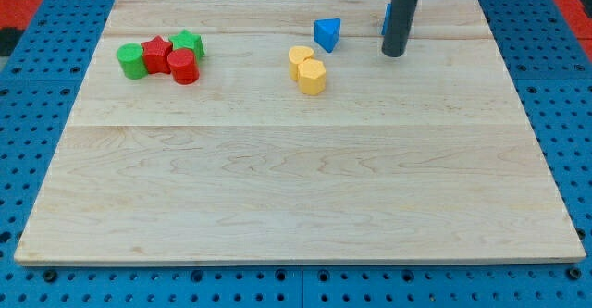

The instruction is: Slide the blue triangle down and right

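The blue triangle [326,33] lies near the top middle of the wooden board [296,188]. My tip [394,53] rests on the board to the triangle's right, with a gap between them. Another blue block [388,17] shows partly behind the rod, its shape hidden.
Two yellow blocks [307,68] sit touching just below and left of the blue triangle. At the view's upper left a green cylinder [131,60], a red star [157,53], a green star [189,43] and a red cylinder [183,67] are clustered. A blue pegboard surrounds the board.
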